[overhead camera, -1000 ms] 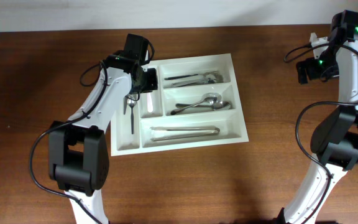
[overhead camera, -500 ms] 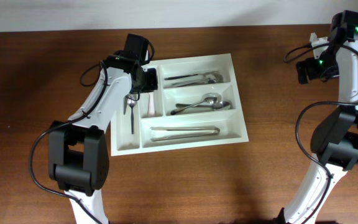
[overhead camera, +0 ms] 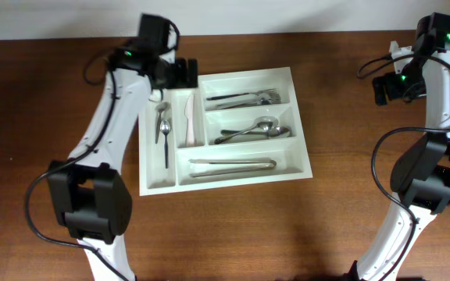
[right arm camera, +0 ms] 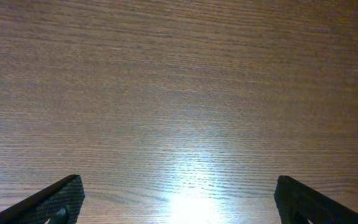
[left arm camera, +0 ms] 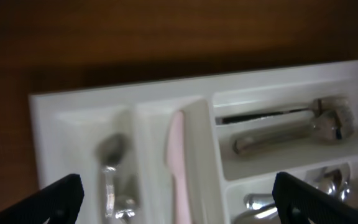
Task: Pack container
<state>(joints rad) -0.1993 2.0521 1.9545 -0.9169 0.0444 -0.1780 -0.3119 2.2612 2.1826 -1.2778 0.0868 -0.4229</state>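
The container (overhead camera: 223, 182), a white five-compartment cutlery tray, lies at the table's middle. Its left narrow slot holds a small metal spoon (overhead camera: 164, 131), and the slot beside it holds a pale plastic knife (overhead camera: 188, 121). My left gripper (overhead camera: 182, 76) hovers open over the tray's far left corner, holding nothing. In the left wrist view my left gripper (left arm camera: 185, 199) has its jaws wide apart above the container's rim (left arm camera: 42, 109), with the spoon (left arm camera: 107, 171) and knife (left arm camera: 176, 143) below. My right gripper (overhead camera: 389, 86) is open far to the right, and the right wrist view shows this gripper (right arm camera: 182, 202) over bare wood.
The long slots hold forks and knives (overhead camera: 244, 97), spoons (overhead camera: 255, 129) and metal tongs (overhead camera: 233, 165). Brown wooden tabletop (overhead camera: 326, 226) surrounds the tray. A white wall runs along the table's far edge.
My left gripper opened and let go of the pale plastic knife, which now lies in the slot beside the left narrow one. The gripper drew back toward the tray's far corner. The right arm stayed still.
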